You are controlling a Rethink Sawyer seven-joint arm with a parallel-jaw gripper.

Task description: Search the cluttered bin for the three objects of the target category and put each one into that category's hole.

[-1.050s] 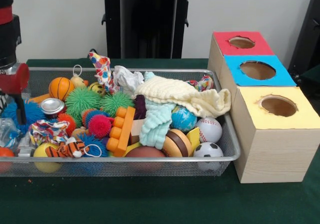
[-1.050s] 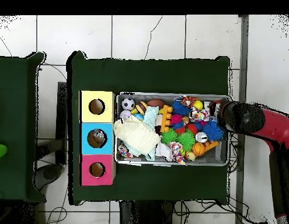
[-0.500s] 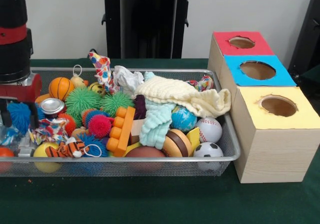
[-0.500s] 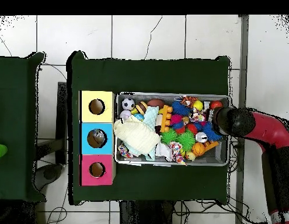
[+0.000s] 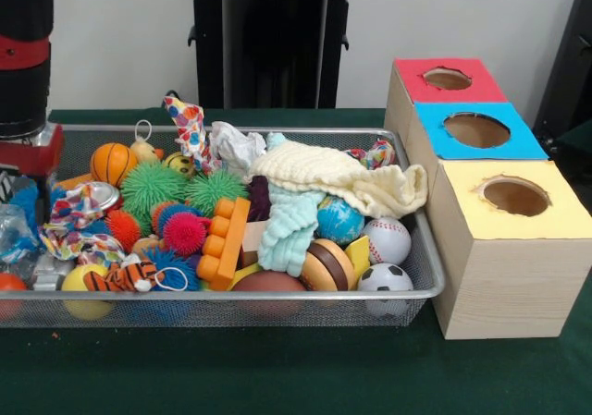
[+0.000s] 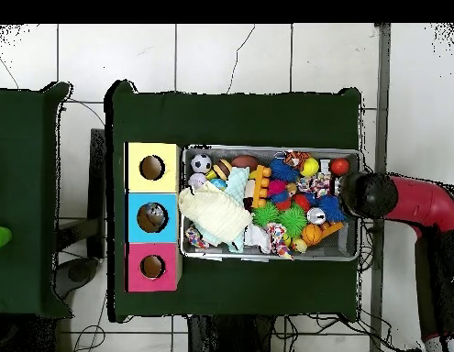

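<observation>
Lying heaped in the wire bin (image 5: 421, 269), among them a soccer ball (image 5: 385, 279), a baseball (image 5: 388, 239) and a basketball (image 5: 113, 163); target category not told. Hanging over the bin's end farthest from the three boxes, the gripper (image 6: 351, 193), with a rope toy (image 5: 79, 221) and a metal can (image 5: 98, 196) just beside it. Cannot tell whether released or clenched. Yellow box hole (image 5: 514, 196) well apart, across the whole bin.
</observation>
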